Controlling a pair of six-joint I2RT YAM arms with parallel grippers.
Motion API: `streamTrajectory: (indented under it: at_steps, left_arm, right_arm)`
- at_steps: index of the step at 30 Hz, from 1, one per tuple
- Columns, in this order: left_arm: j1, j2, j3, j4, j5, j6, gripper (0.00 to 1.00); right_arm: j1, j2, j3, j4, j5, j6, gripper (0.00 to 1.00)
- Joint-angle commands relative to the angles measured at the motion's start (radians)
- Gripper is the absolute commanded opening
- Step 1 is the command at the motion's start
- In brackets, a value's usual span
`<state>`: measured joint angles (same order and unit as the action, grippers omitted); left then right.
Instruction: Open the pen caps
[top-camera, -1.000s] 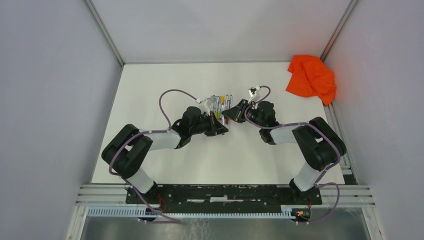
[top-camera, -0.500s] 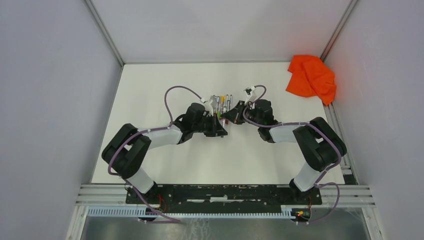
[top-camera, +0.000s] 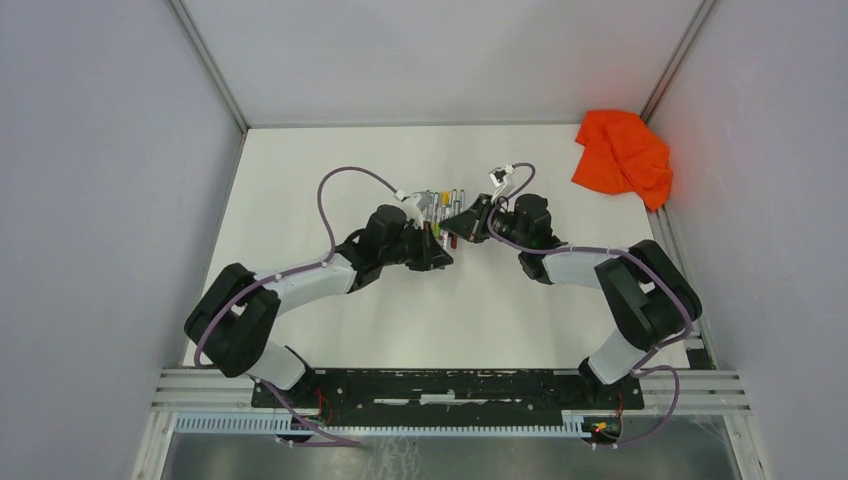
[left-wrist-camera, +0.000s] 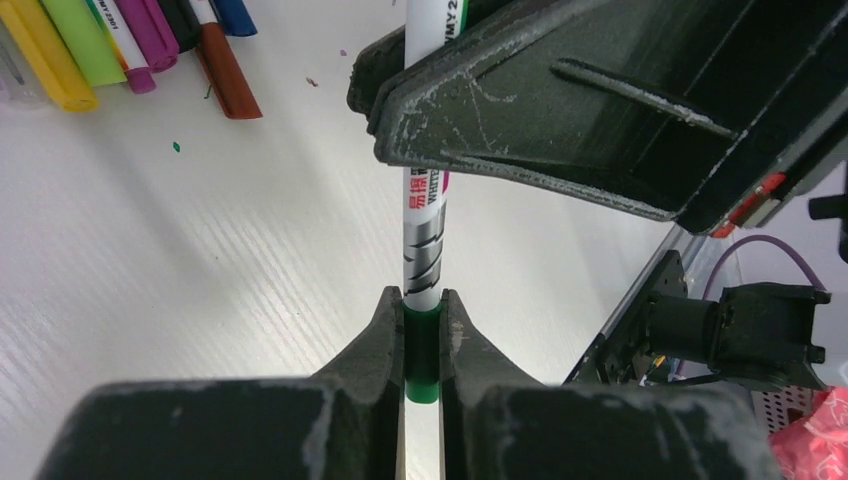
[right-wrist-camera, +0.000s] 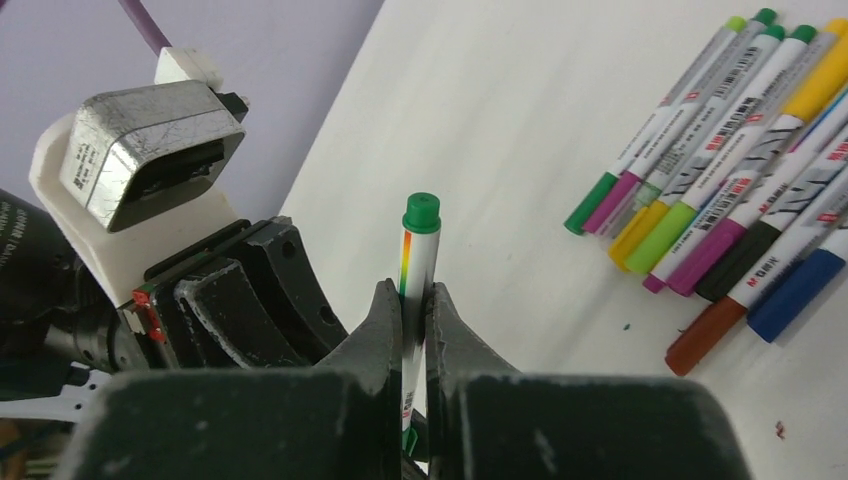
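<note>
Walls (top-camera: 110, 200): pale grey panels are enclosing three sides.
Table (top-camera: 300, 170): a white top is lying evenly lit.

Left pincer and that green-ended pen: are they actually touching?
Touching. The left wrist view shows the left pincer shut on the pen, clamped against both sides of its green end.

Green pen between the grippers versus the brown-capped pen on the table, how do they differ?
The green pen is held off the table, the left gripper shut on its green end and the right gripper on its barrel; the brown-capped pen lies flat in the row of pens, untouched. End colours differ: green against brown. Both have whitish printed barrels.
</note>
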<state>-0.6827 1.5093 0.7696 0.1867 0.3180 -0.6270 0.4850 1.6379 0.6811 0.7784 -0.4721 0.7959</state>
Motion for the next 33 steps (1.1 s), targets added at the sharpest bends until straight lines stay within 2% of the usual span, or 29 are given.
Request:
streamTrajectory:
  at_steps: [1,7,14,17,24,27,30,32,33]
  left_arm:
    - [0.002,-0.092,-0.044,-0.024,0.014,0.021,0.02]
    - [0.000,-0.128,-0.081,0.006,0.110,0.029,0.02]
    - [-0.005,-0.147,-0.094,0.043,0.212,0.033,0.02]
    - [-0.009,-0.150,-0.102,0.060,0.247,0.038,0.02]
    - [-0.018,-0.160,-0.160,0.213,0.346,0.014,0.02]
    - [-0.019,-0.169,-0.177,0.266,0.369,0.000,0.02]
    - [-0.020,-0.184,-0.167,0.234,0.307,0.012,0.02]
    - [-0.018,-0.195,-0.130,0.126,0.179,0.038,0.02]
    - [-0.019,-0.200,-0.106,0.030,0.066,0.047,0.02]
  right_arm:
    - [-0.087,0.013,-0.011,0.174,0.019,-0.009,0.00]
    - [-0.122,0.064,-0.035,0.488,-0.033,0.100,0.00]
    - [-0.144,0.077,-0.004,0.585,-0.059,0.080,0.00]
    - [-0.158,0.106,0.004,0.661,-0.065,0.128,0.00]
    - [-0.206,0.201,0.034,0.787,-0.068,0.304,0.00]
    - [-0.221,0.231,0.069,0.771,-0.072,0.358,0.00]
    - [-0.227,0.229,0.094,0.697,-0.078,0.342,0.00]
    - [-0.230,0.197,0.105,0.556,-0.067,0.265,0.00]
    - [-0.232,0.169,0.114,0.436,-0.048,0.194,0.00]
